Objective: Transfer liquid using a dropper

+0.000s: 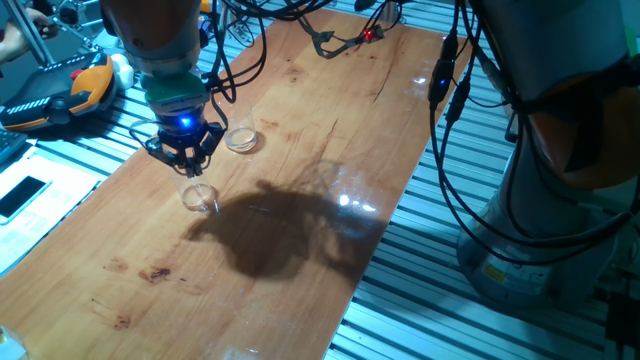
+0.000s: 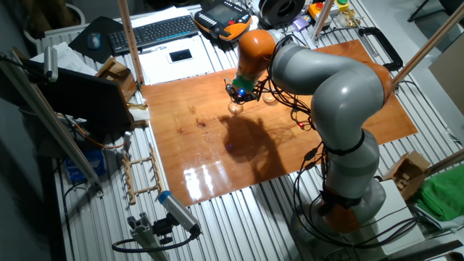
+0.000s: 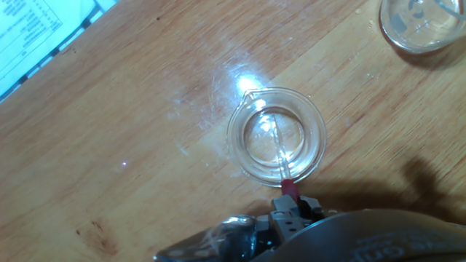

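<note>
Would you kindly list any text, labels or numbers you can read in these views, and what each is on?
None can be read.
Printed sheet at the table edge in the hand view: lines of print, too blurred.
Keyboard and phone in the other fixed view: too small.

We saw a table [image 1: 300,120] of varnished wood, glossy enough to throw back lamp glare beside the small cup [image 3: 276,135]. That cup was clear and smooth, like thin plastic or glass. The dropper [image 3: 279,154] in it looked like clear plastic with a dull red end. Around the table lay ribbed, matt metal [image 2: 239,217].
</note>
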Controlling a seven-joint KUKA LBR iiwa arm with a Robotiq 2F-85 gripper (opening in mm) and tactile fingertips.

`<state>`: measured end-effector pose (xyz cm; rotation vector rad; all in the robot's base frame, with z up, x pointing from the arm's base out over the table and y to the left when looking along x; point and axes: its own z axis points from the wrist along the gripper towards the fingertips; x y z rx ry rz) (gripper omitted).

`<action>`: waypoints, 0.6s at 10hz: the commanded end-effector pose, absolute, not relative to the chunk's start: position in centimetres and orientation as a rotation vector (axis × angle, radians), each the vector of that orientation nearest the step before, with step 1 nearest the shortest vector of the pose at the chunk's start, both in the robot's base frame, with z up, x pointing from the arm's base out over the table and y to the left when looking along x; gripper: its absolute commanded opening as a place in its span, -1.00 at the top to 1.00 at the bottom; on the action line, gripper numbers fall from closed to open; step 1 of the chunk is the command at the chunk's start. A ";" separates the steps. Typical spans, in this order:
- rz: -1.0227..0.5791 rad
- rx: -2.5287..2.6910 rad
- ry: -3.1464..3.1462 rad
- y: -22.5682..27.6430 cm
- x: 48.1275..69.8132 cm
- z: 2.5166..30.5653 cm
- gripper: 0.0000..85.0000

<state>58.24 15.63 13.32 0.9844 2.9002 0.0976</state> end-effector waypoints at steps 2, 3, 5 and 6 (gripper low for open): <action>0.094 0.990 2.896 15.6 58.2 13.3 0.69; 0.092 0.992 2.895 15.6 58.2 13.3 0.58; 0.090 0.994 2.894 15.7 58.2 13.4 0.56; 0.088 0.994 2.893 15.7 58.2 13.4 0.52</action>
